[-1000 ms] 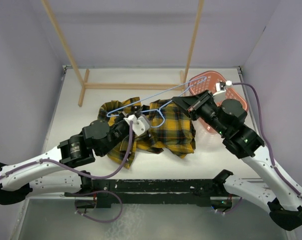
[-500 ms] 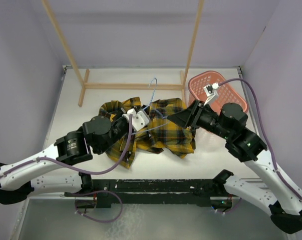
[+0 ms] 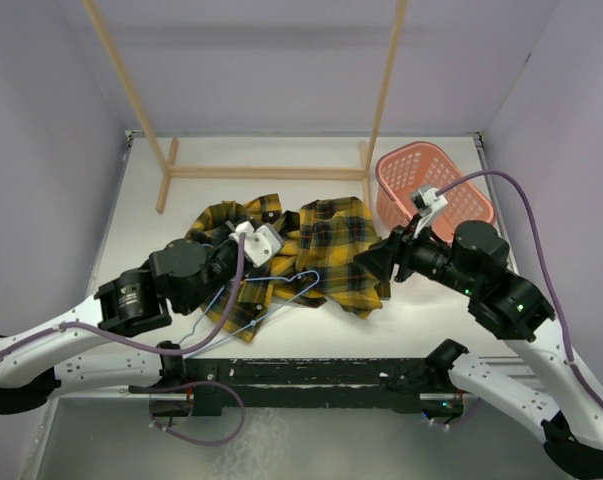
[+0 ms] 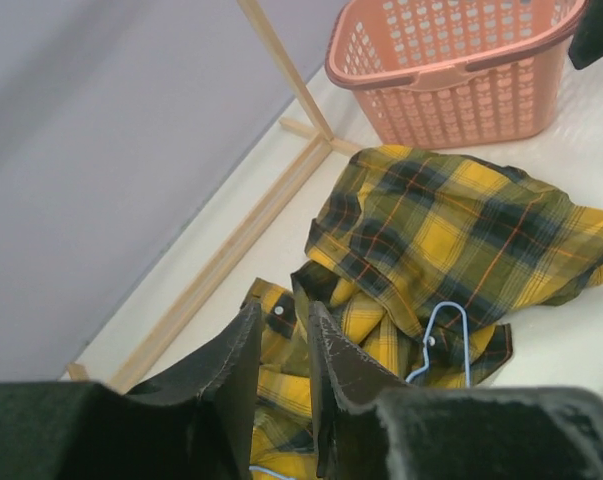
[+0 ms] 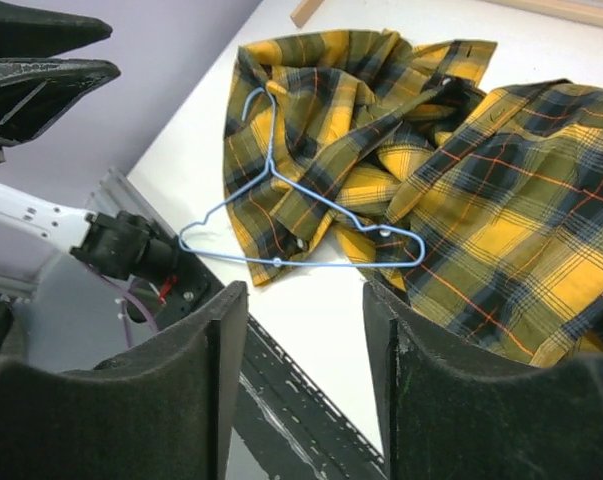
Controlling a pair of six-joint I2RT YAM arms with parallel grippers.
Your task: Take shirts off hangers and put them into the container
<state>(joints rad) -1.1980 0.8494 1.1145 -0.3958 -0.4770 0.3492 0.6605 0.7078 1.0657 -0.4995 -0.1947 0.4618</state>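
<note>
While both grippers hang above the heap, neither holds anything. The left gripper point(image 4: 284, 312) has its fingers point(image 4: 231, 385) parted only by a narrow slit, with no cloth or wire in it. Just under its tips lies the crumpled near part of the plaid shirt point(image 4: 451, 225), and one shoulder end of the blue hanger point(image 4: 447, 330) shows a little to the right of its fingers, apart from them. Well beyond it, past the shirt, stands the pink basket point(image 4: 461, 100), upright, with no shirt in the part its wrist view shows.

The right gripper point(image 5: 303, 295) stands clearly wider, roughly half spread, its gap bare. Ahead of its tips the hanger lies flat and loose, partly on the shirt's edge and partly on the white table point(image 3: 421, 310), touching neither finger. The shirt spreads from there out to this gripper's far right. A wooden rack point(image 3: 266, 172) stands beyond both grippers.
</note>
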